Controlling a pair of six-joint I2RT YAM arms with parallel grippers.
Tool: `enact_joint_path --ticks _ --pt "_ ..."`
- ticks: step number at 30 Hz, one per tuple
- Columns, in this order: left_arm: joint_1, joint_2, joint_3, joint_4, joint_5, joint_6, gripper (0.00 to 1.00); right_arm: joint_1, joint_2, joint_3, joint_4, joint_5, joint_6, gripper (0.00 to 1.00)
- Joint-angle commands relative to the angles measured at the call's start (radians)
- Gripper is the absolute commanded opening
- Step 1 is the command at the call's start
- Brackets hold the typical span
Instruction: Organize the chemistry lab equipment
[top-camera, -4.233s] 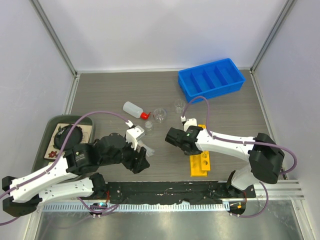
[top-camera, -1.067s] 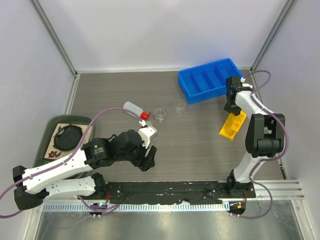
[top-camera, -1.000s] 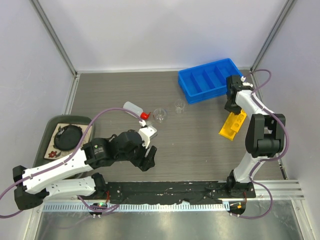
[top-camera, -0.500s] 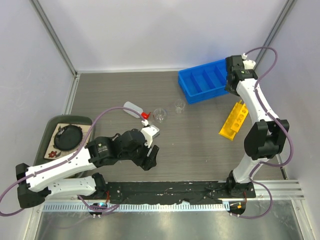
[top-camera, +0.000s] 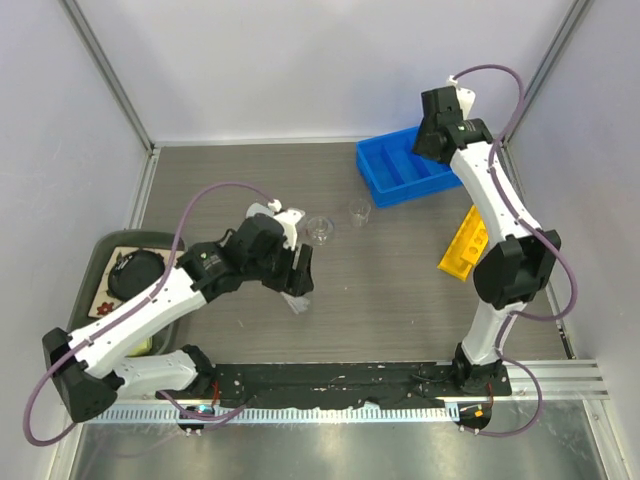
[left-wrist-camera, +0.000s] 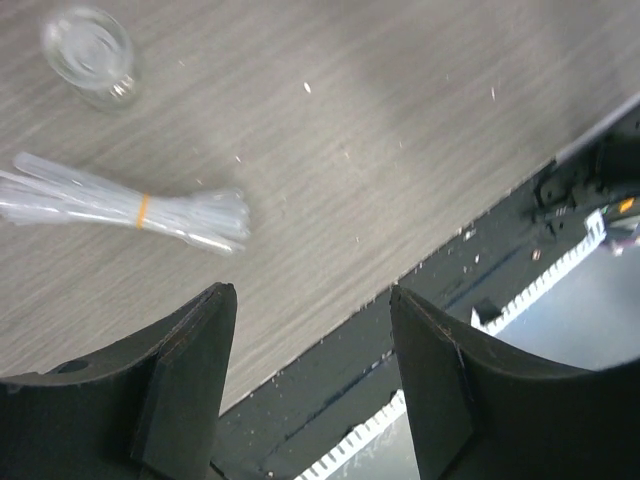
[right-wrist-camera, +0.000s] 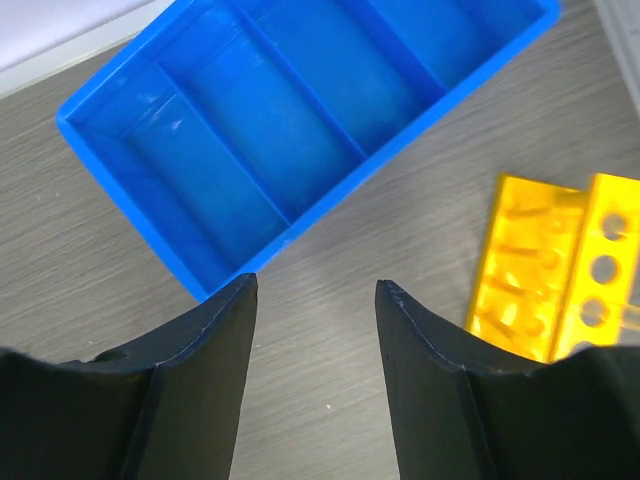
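Upper right in the top view, the blue compartmented plastic bin (top-camera: 392, 175) shows bare compartments, and the yellow holed rack (top-camera: 462, 243) lies near it. The right gripper (right-wrist-camera: 315, 320) above the bin and the left gripper (left-wrist-camera: 310, 330) above the banded bundle of thin clear pipettes (left-wrist-camera: 130, 210) are both half open and empty. Sorting seems barely begun, since the small clear glass beakers (top-camera: 320, 228) stand loose mid-frame.

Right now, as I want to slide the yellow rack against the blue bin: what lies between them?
Nothing: the right wrist view shows only bare tabletop between the blue bin and the yellow rack.
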Motion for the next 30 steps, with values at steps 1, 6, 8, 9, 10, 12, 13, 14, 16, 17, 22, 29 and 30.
enact_joint_path --ticks 1,6,8,9,10,12,13,14,16,17,22,29,30 --pt "0.133 0.065 0.1 0.048 0.093 0.026 0.68 -0.003 0.123 0.072 0.075 -0.166 -0.027 0.57" --pt "0.266 0.158 0.176 0.052 0.125 0.017 0.67 0.004 0.218 0.17 0.109 -0.247 -0.04 0.57" --pt "0.294 0.191 0.199 0.059 0.135 0.008 0.67 0.012 0.258 0.209 0.13 -0.272 -0.051 0.59" --pt "0.318 0.198 0.205 0.063 0.135 0.003 0.68 0.014 0.278 0.229 0.13 -0.273 -0.054 0.59" --pt "0.332 0.214 0.211 0.065 0.133 -0.008 0.68 0.015 0.298 0.252 0.12 -0.27 -0.06 0.59" --pt "0.369 0.226 0.214 0.074 0.141 -0.018 0.69 0.017 0.365 0.325 0.098 -0.266 -0.063 0.59" --pt "0.38 0.232 0.213 0.079 0.148 -0.022 0.69 0.018 0.384 0.348 0.081 -0.269 -0.063 0.59" --pt "0.39 0.238 0.21 0.085 0.161 -0.025 0.69 0.018 0.402 0.369 0.078 -0.281 -0.065 0.59" --pt "0.42 0.244 0.196 0.098 0.184 -0.029 0.7 0.027 0.43 0.365 0.096 -0.286 -0.07 0.59" --pt "0.427 0.251 0.193 0.103 0.187 -0.031 0.7 0.032 0.435 0.354 0.104 -0.29 -0.074 0.59" --pt "0.458 0.266 0.17 0.099 0.204 -0.019 0.69 0.076 0.491 0.348 0.129 -0.293 -0.131 0.59" --pt "0.461 0.245 0.14 0.083 0.188 0.014 0.68 0.107 0.528 0.334 0.147 -0.313 -0.16 0.59" --pt "0.461 0.241 0.136 0.083 0.187 0.015 0.68 0.11 0.531 0.331 0.15 -0.315 -0.16 0.59"
